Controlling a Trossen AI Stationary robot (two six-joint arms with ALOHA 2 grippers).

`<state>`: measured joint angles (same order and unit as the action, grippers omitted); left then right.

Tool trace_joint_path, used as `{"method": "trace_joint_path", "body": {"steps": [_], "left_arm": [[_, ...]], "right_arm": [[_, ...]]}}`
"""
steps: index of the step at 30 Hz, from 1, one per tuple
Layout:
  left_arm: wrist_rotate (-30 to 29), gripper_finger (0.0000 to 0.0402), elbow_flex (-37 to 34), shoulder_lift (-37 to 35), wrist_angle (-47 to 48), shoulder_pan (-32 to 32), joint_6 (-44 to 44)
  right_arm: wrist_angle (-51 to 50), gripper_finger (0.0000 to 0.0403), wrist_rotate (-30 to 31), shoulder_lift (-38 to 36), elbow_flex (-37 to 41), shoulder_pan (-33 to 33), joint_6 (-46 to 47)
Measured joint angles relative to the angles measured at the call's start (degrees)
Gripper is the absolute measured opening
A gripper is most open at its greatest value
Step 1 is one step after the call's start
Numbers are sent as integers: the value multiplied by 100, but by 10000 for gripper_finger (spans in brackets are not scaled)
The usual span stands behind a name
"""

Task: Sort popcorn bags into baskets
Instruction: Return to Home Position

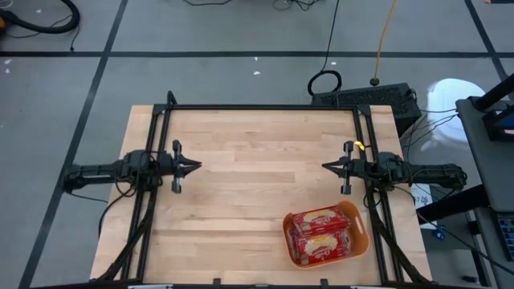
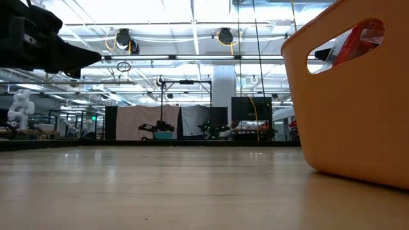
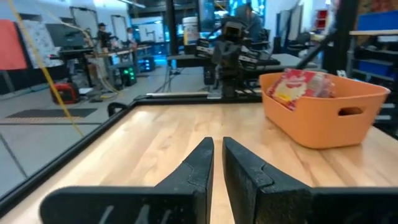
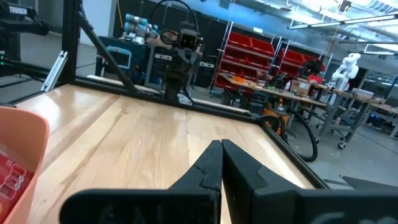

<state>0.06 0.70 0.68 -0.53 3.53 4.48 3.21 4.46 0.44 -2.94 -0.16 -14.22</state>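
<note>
- Left gripper (image 1: pixel 196 166): I see it raised over the left side of the table (image 1: pixel 257 189), pointing toward the centre. In its wrist view (image 3: pixel 217 147) the claw is narrow, with only a slim gap between the fingers, and it holds nothing.
- Table: light wood planks in a dark frame. The middle stretch between the two arms is bare board.
- Right gripper (image 1: pixel 326 166): it faces the left one from the right side, well apart from it. The claw is narrow, fingers all but touching, and it holds nothing.
- Orange basket (image 1: pixel 363 233): it sits on the table's right half, slightly skewed, below the right gripper in the high view.
- Popcorn bags (image 1: pixel 321 234): red packets with cream labels, all lying inside the basket. Two lie side by side on top, labels up.
</note>
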Motion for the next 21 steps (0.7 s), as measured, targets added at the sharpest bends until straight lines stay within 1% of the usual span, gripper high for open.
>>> {"method": "trace_joint_path", "body": {"steps": [4, 21], "left_arm": [[6, 40, -1, 6, -1, 110, -322], [-7, 40, -14, 6, -86, 107, -320]], "right_arm": [[0, 0, -1, 9, 0, 0, 0], [-1, 0, -2, 9, 0, 0, 0]]}}
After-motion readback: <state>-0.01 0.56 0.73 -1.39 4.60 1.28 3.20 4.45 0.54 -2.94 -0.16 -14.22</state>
